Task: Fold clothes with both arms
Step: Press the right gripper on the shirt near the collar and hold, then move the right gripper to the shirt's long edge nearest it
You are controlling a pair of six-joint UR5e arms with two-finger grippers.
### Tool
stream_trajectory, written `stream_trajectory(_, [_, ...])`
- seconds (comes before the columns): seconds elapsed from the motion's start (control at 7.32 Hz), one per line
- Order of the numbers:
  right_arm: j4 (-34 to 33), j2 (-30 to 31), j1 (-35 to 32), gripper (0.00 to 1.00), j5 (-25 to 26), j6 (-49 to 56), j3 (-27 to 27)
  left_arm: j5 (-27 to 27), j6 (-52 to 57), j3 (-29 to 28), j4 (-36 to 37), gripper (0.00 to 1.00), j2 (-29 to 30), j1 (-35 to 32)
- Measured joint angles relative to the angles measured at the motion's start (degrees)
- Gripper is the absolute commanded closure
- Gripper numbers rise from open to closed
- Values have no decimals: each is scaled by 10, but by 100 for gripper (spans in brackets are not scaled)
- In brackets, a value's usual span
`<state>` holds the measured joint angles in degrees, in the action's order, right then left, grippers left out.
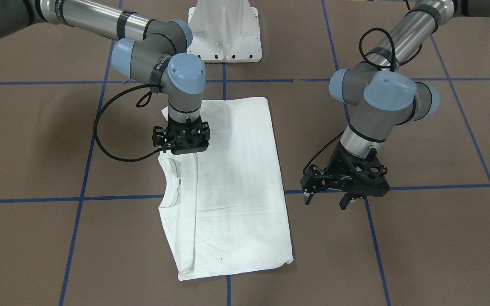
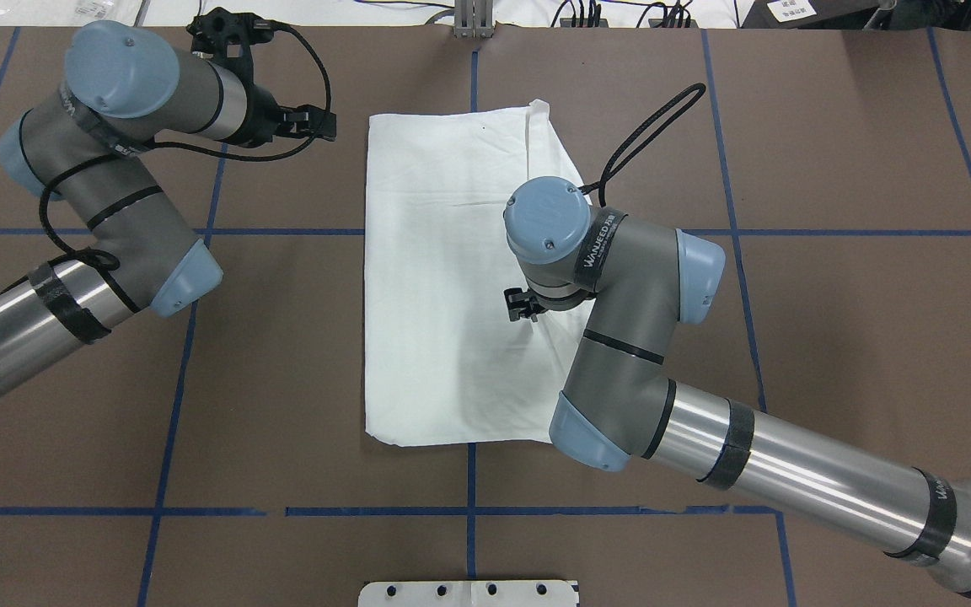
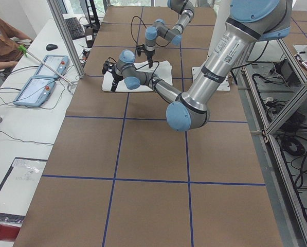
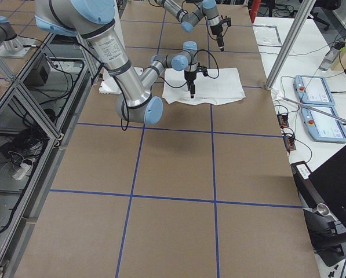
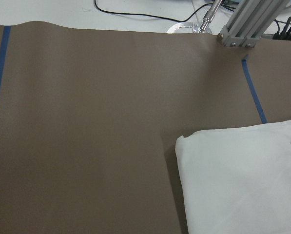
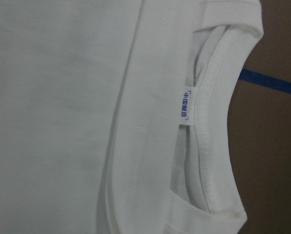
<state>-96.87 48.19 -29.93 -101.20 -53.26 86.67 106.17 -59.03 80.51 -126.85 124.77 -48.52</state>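
The white shirt point(image 1: 236, 178) lay mid-frame on the brown table point(image 1: 419, 246), already folded into a long flat rectangle with no sleeve showing. Its ribbed collar point(image 6: 218, 122) and neck label point(image 6: 186, 105) sat at its left edge in the front-facing view. The right gripper point(image 1: 181, 144) hung straight down over that collar side; it was not pinching cloth, but whether its fingers were parted could not be told. The left gripper point(image 1: 326, 199), right of the shirt, stood spread wide and empty. The lengthwise folds looked done, and a crosswise fold was probably left.
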Motion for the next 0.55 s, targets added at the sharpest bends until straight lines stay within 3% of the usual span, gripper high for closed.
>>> stream_trajectory(0.55, [1, 9, 0, 0, 0, 1, 0, 0, 0, 0, 0, 0, 0, 0])
